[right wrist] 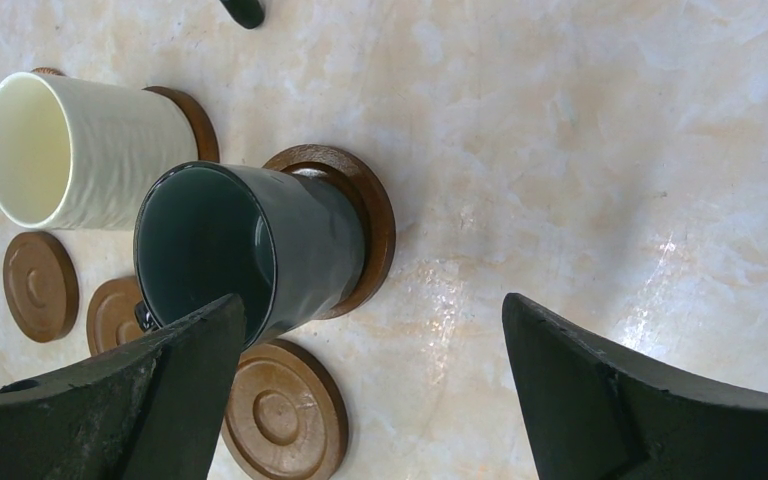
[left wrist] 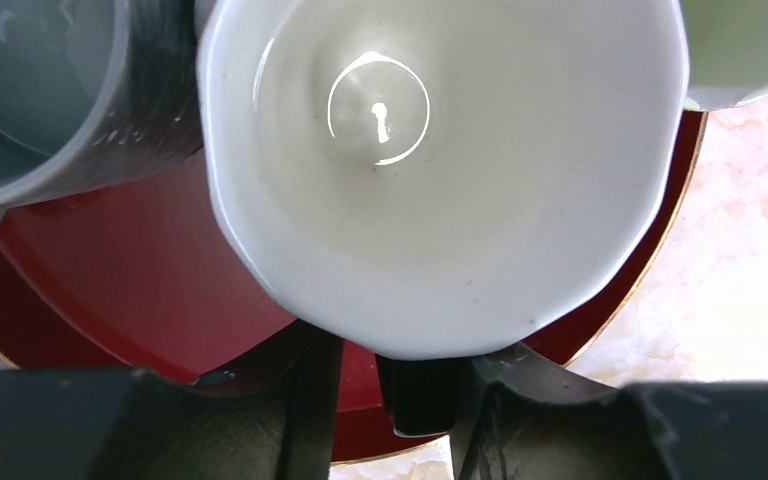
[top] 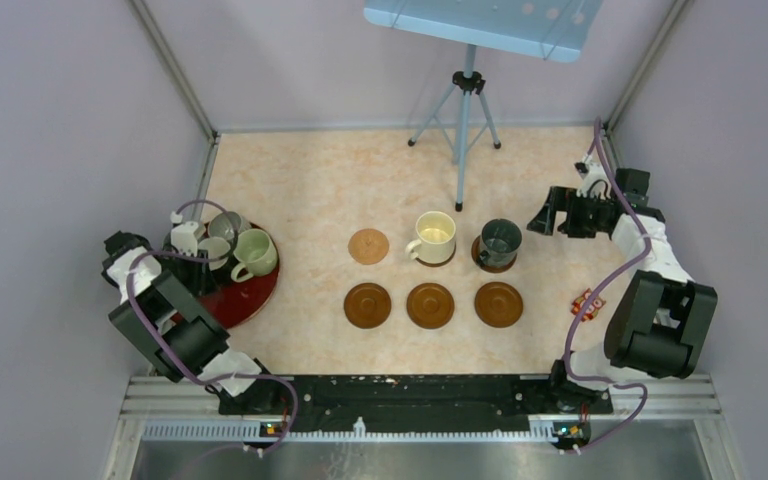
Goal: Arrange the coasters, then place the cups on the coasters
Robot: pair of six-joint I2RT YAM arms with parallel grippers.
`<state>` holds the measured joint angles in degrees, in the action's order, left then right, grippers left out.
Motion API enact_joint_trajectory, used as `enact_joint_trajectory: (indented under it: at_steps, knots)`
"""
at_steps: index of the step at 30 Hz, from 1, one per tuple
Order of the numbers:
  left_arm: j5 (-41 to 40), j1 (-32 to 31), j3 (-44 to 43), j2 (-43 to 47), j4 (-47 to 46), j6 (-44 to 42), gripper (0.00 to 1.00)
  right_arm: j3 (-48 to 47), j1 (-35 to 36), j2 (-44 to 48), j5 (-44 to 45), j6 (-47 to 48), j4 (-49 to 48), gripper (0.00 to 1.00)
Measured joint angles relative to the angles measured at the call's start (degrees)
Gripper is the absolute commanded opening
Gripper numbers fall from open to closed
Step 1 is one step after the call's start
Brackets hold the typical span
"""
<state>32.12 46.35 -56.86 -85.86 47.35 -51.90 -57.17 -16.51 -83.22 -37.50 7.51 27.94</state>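
Left gripper (left wrist: 397,395), arm folded back over tray (left wrist: 110,280), jaws narrowly apart astride handle (left wrist: 420,400) of white-lined cup (left wrist: 440,170), not yet clamped. Right gripper (right wrist: 372,310) gapes wide, arm reaching forward, near green cup (right wrist: 300,250) on coaster (right wrist: 375,210).

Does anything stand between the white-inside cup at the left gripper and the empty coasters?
Yes: the pale green cup, on the red tray's right edge in the top view, stands between the white-inside cup and the empty coasters.
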Motion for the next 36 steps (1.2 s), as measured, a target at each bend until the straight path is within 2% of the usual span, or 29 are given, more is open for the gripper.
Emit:
enact_joint_trajectory:
  at_steps: [3, 11, 21, 36]
  knots:
    - [0.02, 0.0, 0.04, -0.7, 0.46, 0.31, 0.33, 0.0, 0.0, -0.15, 0.02, 0.0, 0.0, 0.99]
    - [0.09, 0.0, -0.02, -0.39, 0.59, -0.13, 0.0, 0.0, 0.0, -0.46, 0.07, 0.0, -0.02, 0.99]
    - [-0.66, -0.17, -1.84, 0.87, 3.21, 0.39, 0.0, 0.0, 0.0, -0.52, 0.04, 0.04, -0.02, 0.99]
    - [4.26, -0.79, -17.86, 3.06, 11.69, 2.93, 0.0, 0.0, 0.0, -0.52, -0.79, 0.33, -0.02, 0.99]
